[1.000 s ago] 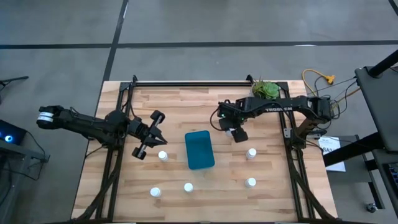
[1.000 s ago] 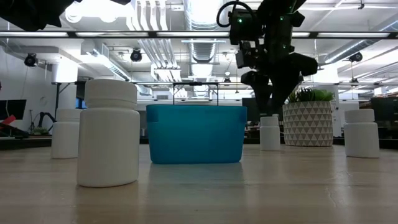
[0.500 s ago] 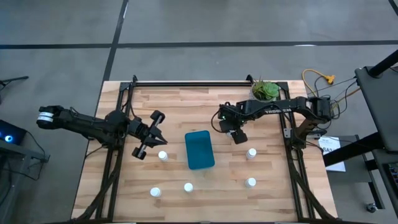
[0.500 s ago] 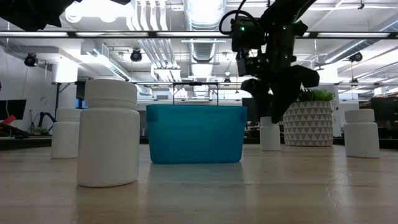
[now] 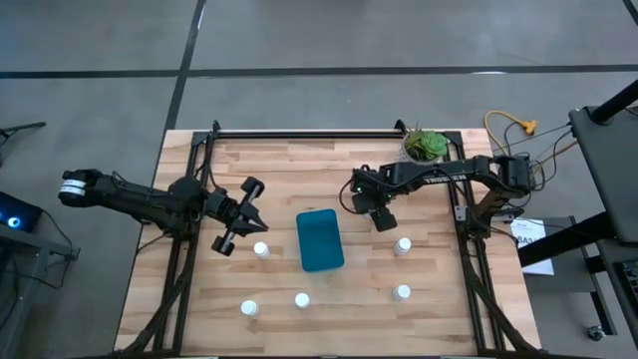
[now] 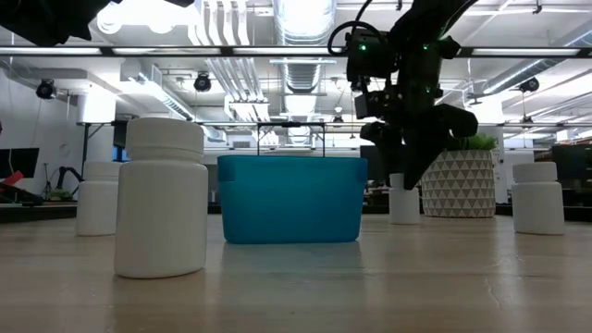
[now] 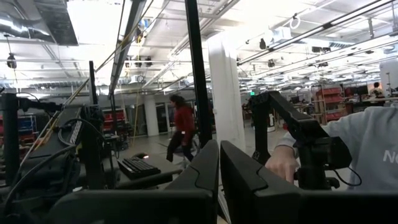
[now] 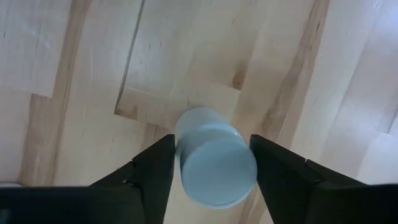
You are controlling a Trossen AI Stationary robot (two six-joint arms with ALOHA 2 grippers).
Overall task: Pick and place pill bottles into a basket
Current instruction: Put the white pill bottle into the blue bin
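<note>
The teal basket (image 5: 319, 239) stands mid-table. Several white pill bottles stand upright on their bases around it, among them one (image 5: 260, 249) to its left, one (image 5: 403, 245) to its right and one (image 5: 302, 299) in front. My right gripper (image 5: 382, 217) points down over one more pill bottle (image 8: 214, 165), behind and right of the basket, and is closing on it; the high view hides that bottle. My left gripper (image 5: 249, 209) is shut and raised above the table, left of the basket. My right gripper is about to pinch the pill bottle's round sides (image 8: 178, 149) between its two fingers, one finger (image 8: 155, 171) on each side. The fingers come from above, pointing down. The bottle stands upright with its base on the table (image 6: 403, 218).
A white patterned pot with a green plant (image 5: 426, 145) stands at the far right, behind my right arm. Black frame rails run along the table's left, right and far sides. In the left wrist view, people show in the room beyond the table.
My right gripper has come down a little, straight over the pill bottle behind and right of the basket. The bottles and the basket have stayed where they were.
</note>
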